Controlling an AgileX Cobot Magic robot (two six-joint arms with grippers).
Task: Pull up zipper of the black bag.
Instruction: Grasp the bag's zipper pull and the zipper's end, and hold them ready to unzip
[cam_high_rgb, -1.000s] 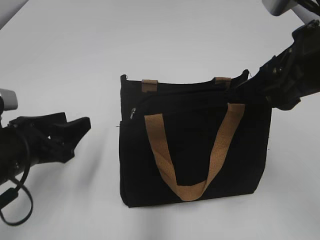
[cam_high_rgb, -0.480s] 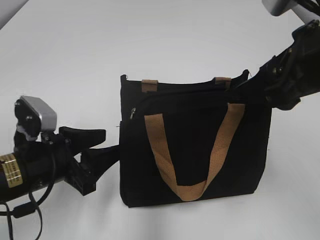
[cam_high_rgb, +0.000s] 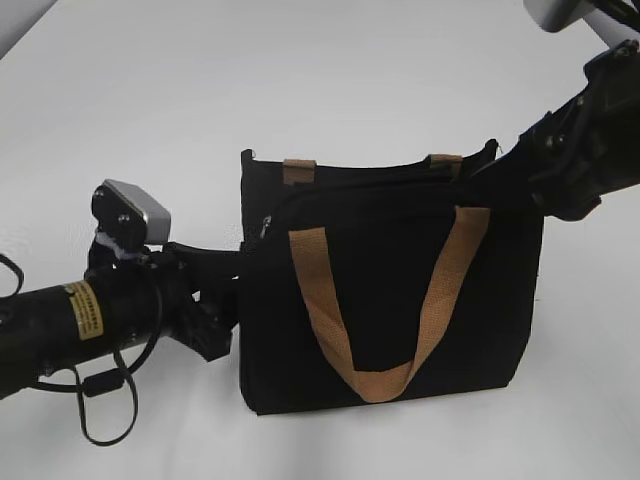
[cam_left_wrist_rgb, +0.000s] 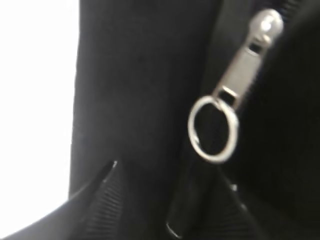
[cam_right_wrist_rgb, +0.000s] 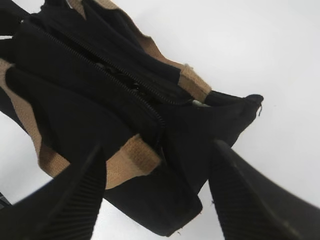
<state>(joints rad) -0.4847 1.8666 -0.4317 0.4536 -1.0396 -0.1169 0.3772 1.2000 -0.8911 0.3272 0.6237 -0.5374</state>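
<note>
Advanced since a second ago, left hand (cam_high_rgb: 225, 300) against the black bag (cam_high_rgb: 390, 300), grip unreadable, zipper (cam_left_wrist_rgb: 235, 85) just ahead for pinching; right hand (cam_right_wrist_rgb: 155, 187) spread above the far corner, holding nothing.

A plain white tabletop (cam_high_rgb: 300, 80) fills the scene, bare and evenly lit.
</note>
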